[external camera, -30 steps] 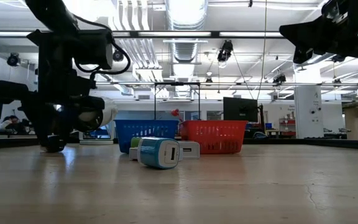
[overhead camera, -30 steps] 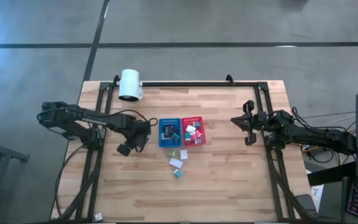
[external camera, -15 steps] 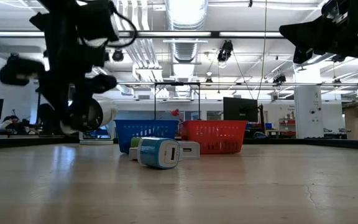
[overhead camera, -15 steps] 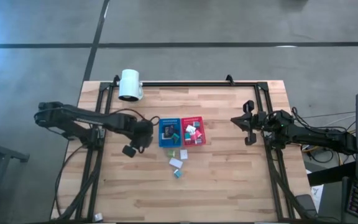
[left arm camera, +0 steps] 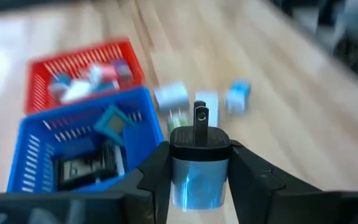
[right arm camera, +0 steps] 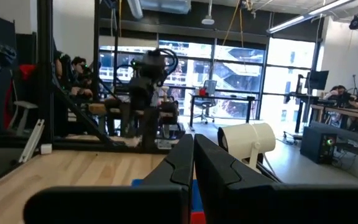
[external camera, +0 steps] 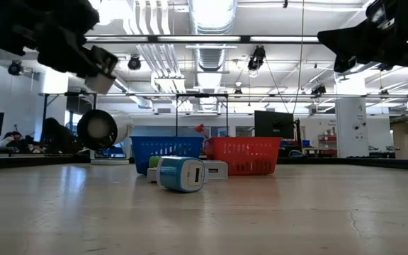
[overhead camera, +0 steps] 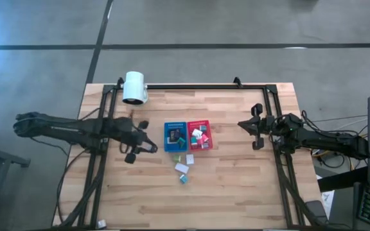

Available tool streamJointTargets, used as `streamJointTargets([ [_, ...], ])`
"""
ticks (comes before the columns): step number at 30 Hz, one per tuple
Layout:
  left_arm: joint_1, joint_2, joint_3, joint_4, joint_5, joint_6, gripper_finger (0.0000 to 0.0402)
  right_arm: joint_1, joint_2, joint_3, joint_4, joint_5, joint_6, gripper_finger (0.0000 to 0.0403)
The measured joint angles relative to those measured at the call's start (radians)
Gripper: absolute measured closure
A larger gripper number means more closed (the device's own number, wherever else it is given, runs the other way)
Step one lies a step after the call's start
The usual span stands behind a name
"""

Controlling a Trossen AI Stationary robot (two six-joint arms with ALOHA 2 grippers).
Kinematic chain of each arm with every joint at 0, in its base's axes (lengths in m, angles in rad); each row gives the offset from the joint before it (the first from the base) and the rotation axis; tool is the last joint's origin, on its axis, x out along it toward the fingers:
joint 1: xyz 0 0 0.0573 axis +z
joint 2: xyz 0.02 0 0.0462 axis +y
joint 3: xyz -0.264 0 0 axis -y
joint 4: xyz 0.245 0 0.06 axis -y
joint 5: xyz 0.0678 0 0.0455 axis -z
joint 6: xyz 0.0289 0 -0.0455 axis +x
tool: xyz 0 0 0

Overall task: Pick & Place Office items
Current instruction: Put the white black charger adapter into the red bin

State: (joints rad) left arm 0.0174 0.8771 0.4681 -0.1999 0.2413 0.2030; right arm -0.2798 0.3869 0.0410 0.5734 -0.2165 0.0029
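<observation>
My left gripper is above the table just left of the blue tray, shut on a small light-blue plug block with a black pronged cap. The red tray stands right of the blue one; both hold small items. Four loose items lie flat on the table in front of the trays: a light-green block, a white block, a teal block and a white piece. My right gripper waits shut and empty at the right rail. My left gripper pinches the plug block by the two sides of its light-blue body between its two fingers. The fingers come from the table's left, slanting down. The block is lifted clear of the table, its black pronged end pointing away from the wrist.
A big white cylinder lies at the far left of the table. Black rails frame the far, left and right sides. Bare wood lies in front of the loose items, toward the near edge.
My left gripper has risen from table height to well above the table and shifted a little toward the blue tray, tipping from pointing down to about halfway to level. The plug block has come up with it, lifted clear.
</observation>
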Motion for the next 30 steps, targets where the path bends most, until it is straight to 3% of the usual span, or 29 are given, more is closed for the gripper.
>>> streamJointTargets([
  [8,-0.001,-0.244,-0.277,0.362,-0.024,-0.227,0.0276,0.0,0.009,0.0,0.008,0.0,-0.008,0.0394],
  [16,-0.001,-0.314,-0.363,0.432,-0.062,-0.282,0.0276,0.0,0.008,0.0,0.008,0.001,-0.007,0.0394],
  [22,0.001,-0.181,-0.169,0.353,-0.16,-0.263,0.0276,0.0,0.011,0.0,0.009,0.015,-0.024,0.0394],
  [30,0.03,0.231,0.253,0.114,-0.217,-0.124,0.0276,0.0,0.023,0.0,0.009,0.017,-0.023,0.0394],
])
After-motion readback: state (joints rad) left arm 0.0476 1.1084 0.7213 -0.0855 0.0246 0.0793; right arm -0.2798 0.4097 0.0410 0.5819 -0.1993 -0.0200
